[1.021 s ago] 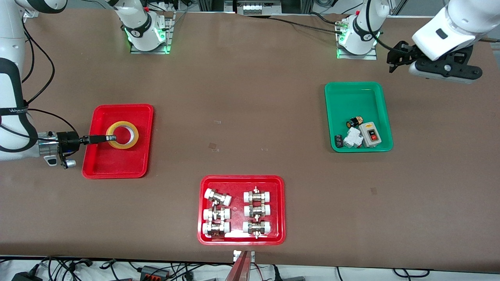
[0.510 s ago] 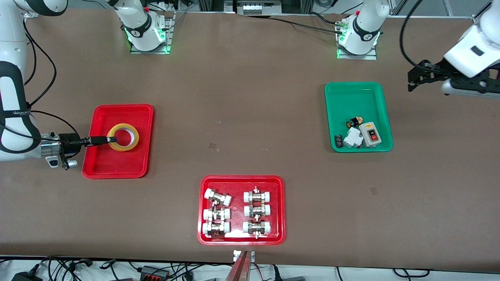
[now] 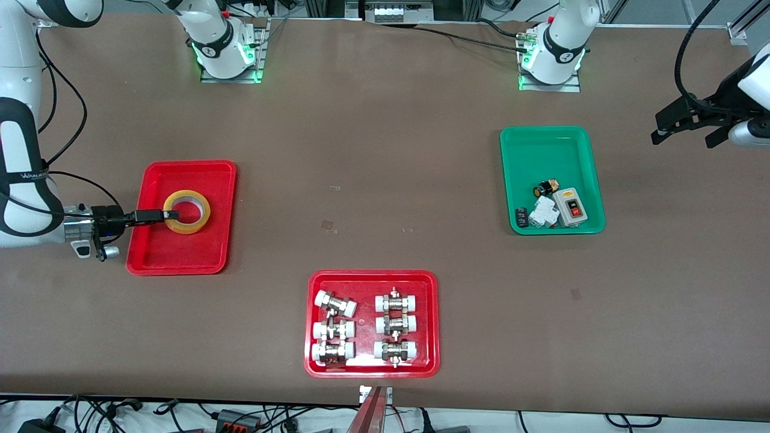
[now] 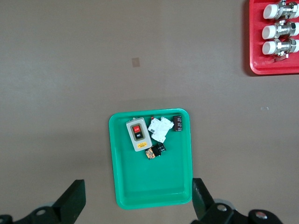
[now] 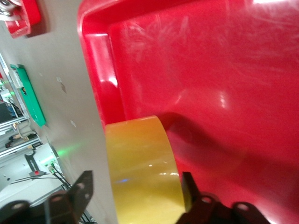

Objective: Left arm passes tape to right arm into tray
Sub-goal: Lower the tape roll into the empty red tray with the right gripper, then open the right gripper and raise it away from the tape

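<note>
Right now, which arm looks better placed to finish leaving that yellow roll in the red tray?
The right. Its pincer is at the tape, which lies in the tray, so it likely only needs to let go and back off. The left pincer, open, waits past the green tray.

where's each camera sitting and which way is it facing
Front: high across the table, facing both arms; right gripper at the tape in the plain red tray, left gripper up at the table's end.
Left wrist: looks down on the green tray; own fingers show, spread.
Right wrist: close on the tape; own fingers flank it.
Shared: front and right wrist both see tape and tray.
</note>
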Tool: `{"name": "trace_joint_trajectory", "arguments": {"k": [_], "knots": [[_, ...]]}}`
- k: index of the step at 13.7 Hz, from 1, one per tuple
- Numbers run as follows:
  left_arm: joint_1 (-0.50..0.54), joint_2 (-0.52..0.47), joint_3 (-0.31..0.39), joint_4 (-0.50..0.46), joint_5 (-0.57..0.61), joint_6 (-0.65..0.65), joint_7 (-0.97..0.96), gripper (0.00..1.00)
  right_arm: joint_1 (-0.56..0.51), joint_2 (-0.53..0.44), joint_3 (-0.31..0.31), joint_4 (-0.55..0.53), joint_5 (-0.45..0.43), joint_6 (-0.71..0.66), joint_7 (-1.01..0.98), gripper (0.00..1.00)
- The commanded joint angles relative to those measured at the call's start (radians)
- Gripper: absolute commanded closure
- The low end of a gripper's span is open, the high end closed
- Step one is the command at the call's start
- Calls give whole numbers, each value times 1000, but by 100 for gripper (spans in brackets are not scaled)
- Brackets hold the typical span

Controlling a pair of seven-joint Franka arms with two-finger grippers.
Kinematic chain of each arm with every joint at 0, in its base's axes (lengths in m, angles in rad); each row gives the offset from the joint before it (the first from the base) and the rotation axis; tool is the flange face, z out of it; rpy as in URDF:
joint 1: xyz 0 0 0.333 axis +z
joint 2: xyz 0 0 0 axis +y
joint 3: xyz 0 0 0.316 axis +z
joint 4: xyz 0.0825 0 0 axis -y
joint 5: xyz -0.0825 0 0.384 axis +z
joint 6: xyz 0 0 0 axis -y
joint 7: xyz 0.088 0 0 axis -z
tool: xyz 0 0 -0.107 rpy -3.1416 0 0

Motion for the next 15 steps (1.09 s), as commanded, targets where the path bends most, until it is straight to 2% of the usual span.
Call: {"name": "trace_joint_trajectory", "arguments": {"k": [1,4,6,8,9,11,13,15], "knots": [[-14,16,33,32,0,-9,0,0,-5,-11,17,-1,-90,36,-15,0],[8,21,38,32,12,-8,55,0,11,-46,20,1,-152,70,-15,0],[34,19,40,31,32,-9,70,0,44,-137,17,13,-253,66,20,0],[26,16,40,27,70,-20,75,0,75,-223,20,34,-360,43,182,0],[14,11,41,29,70,-31,76,0,103,-256,26,68,-439,9,265,0],[9,10,31,29,72,-31,72,0,181,-305,26,135,-541,-55,379,0],[19,10,30,23,71,-31,75,0,248,-366,26,175,-604,-126,495,0],[11,19,40,30,70,-34,76,0,291,-418,27,180,-661,-140,548,0]]}}
